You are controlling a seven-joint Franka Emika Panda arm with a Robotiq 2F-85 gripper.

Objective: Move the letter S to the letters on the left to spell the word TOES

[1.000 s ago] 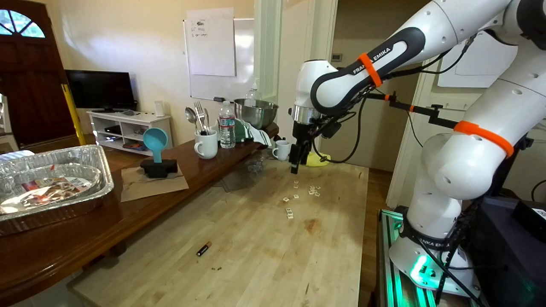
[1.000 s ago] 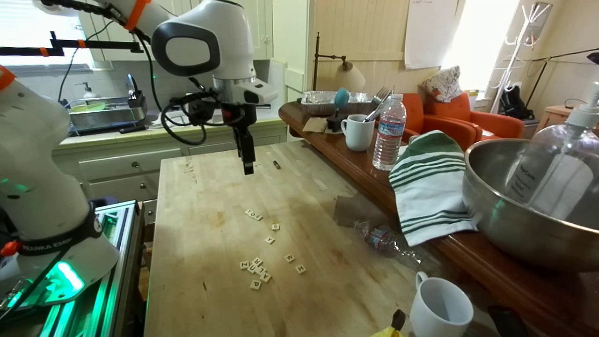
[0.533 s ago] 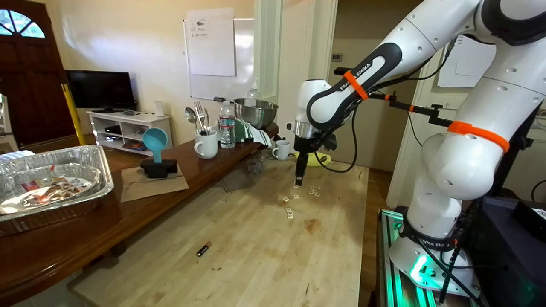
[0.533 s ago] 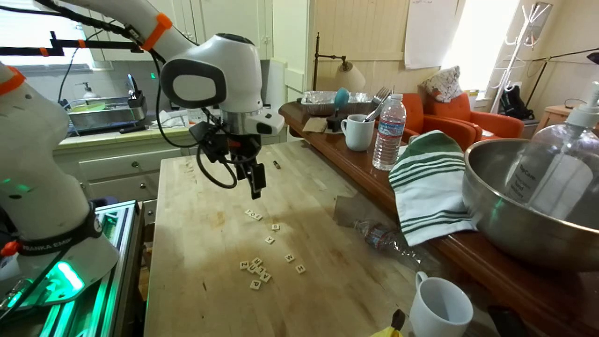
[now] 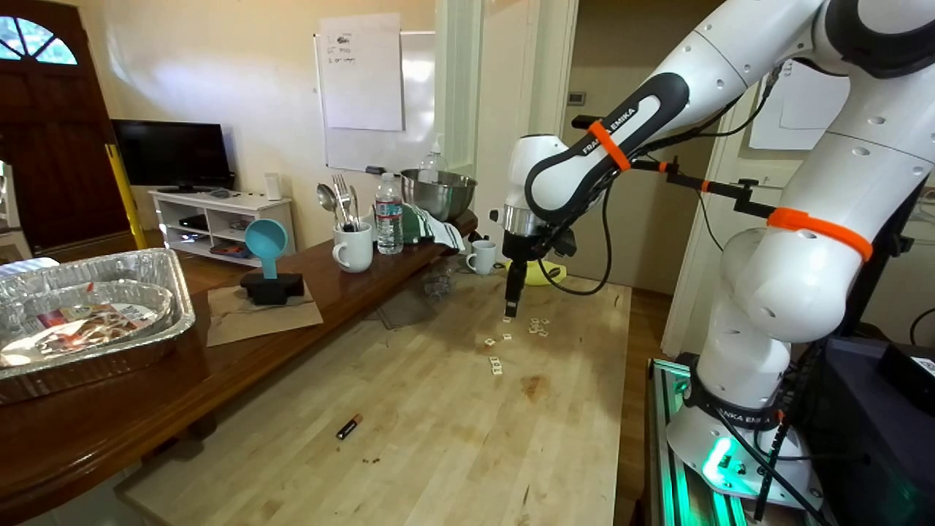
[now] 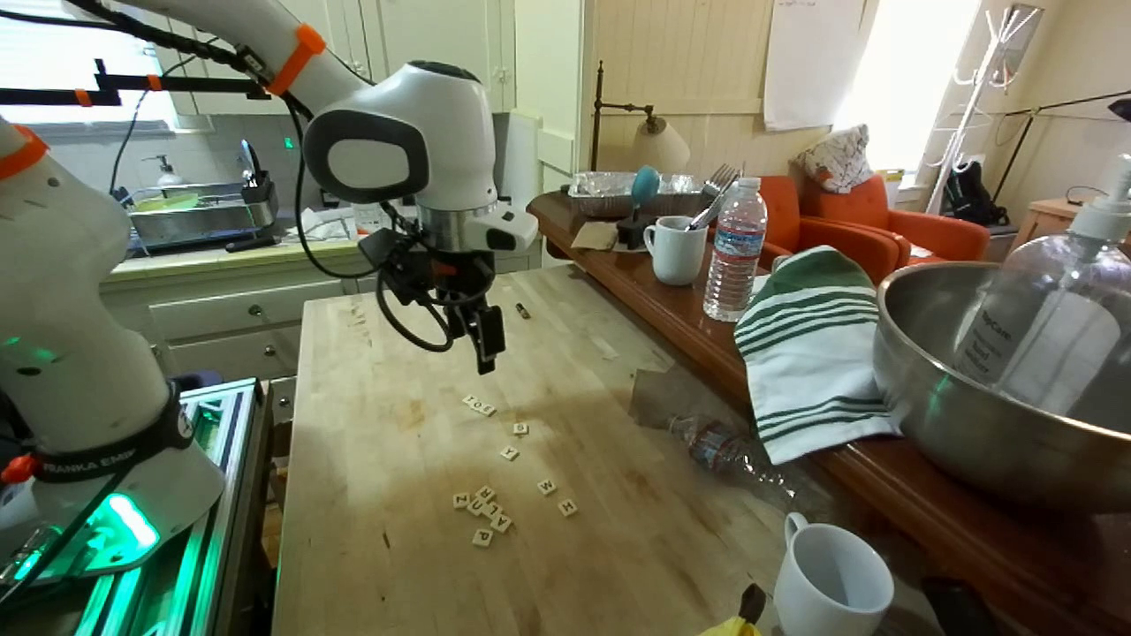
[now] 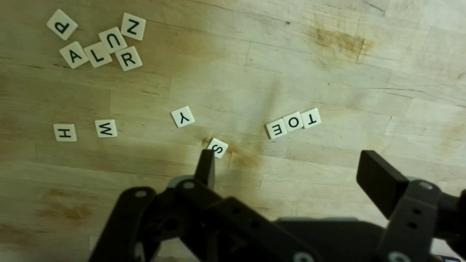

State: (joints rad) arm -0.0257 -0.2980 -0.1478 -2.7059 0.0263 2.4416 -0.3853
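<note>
The letter S is a small pale tile (image 7: pixel 221 145) on the table in the wrist view, partly covered by the tip of the left finger (image 7: pixel 206 165). It also shows in both exterior views (image 5: pixel 489 341) (image 6: pixel 520 429). The tiles T, O and E stand side by side in a short row (image 7: pixel 293 122), a little beyond the S and to its right in the wrist view; this row shows in both exterior views (image 5: pixel 496 365) (image 6: pixel 479 405). My gripper (image 7: pixel 293 163) is wide open and empty, above the table. It shows in both exterior views (image 5: pixel 512 308) (image 6: pixel 484 349).
A Y tile (image 7: pixel 183 116) lies near the S. W (image 7: pixel 106 128), H (image 7: pixel 65 133) and a cluster of several tiles (image 7: pixel 97 54) lie farther left. A yellow object (image 5: pixel 539 273), a white mug (image 6: pixel 833 579), a plastic bottle (image 6: pixel 720 446) and a battery (image 5: pixel 349 426) are on the table.
Since a second ago my gripper has come down toward the table and shifted over. Over the last half second it has barely moved. The tiles have not moved.
</note>
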